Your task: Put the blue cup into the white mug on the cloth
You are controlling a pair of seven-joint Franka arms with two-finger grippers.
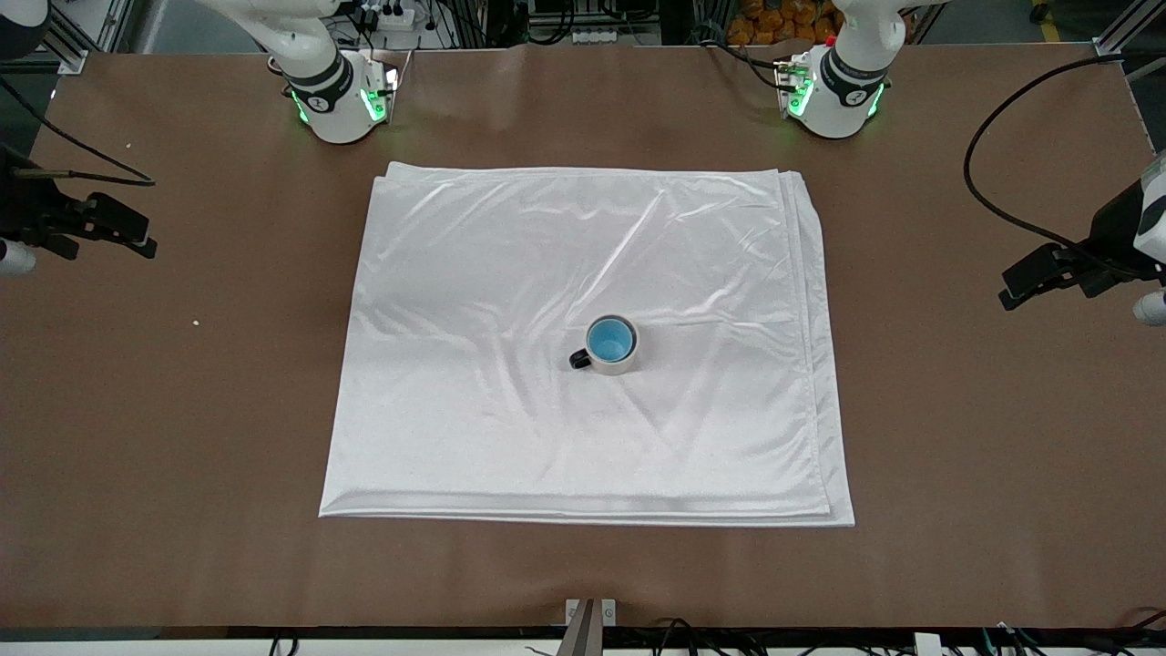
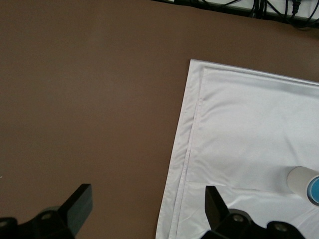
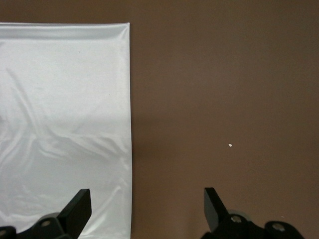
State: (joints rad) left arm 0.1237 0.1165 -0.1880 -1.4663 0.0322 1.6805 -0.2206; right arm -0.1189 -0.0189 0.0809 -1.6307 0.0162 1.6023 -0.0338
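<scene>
The white mug (image 1: 622, 366) with its black handle stands upright on the cloth (image 1: 510, 301), near its middle. The blue cup (image 1: 609, 340) sits inside the mug, its bright blue inside showing. My left gripper (image 1: 1016, 282) is open and empty over bare table off the cloth's edge at the left arm's end. In its wrist view (image 2: 147, 194) I see the cloth's edge (image 2: 239, 124), the mug (image 2: 298, 179) and the cup (image 2: 315, 189). My right gripper (image 1: 146, 235) is open and empty over bare table at the right arm's end. Its wrist view (image 3: 145, 195) shows the cloth's edge (image 3: 60, 99).
The brown table (image 1: 956, 437) surrounds the cloth. A small white speck (image 1: 195, 322) lies on it near the right gripper and shows in the right wrist view (image 3: 230, 145). A black cable (image 1: 993, 182) hangs by the left gripper. A metal bracket (image 1: 590, 615) sits at the near edge.
</scene>
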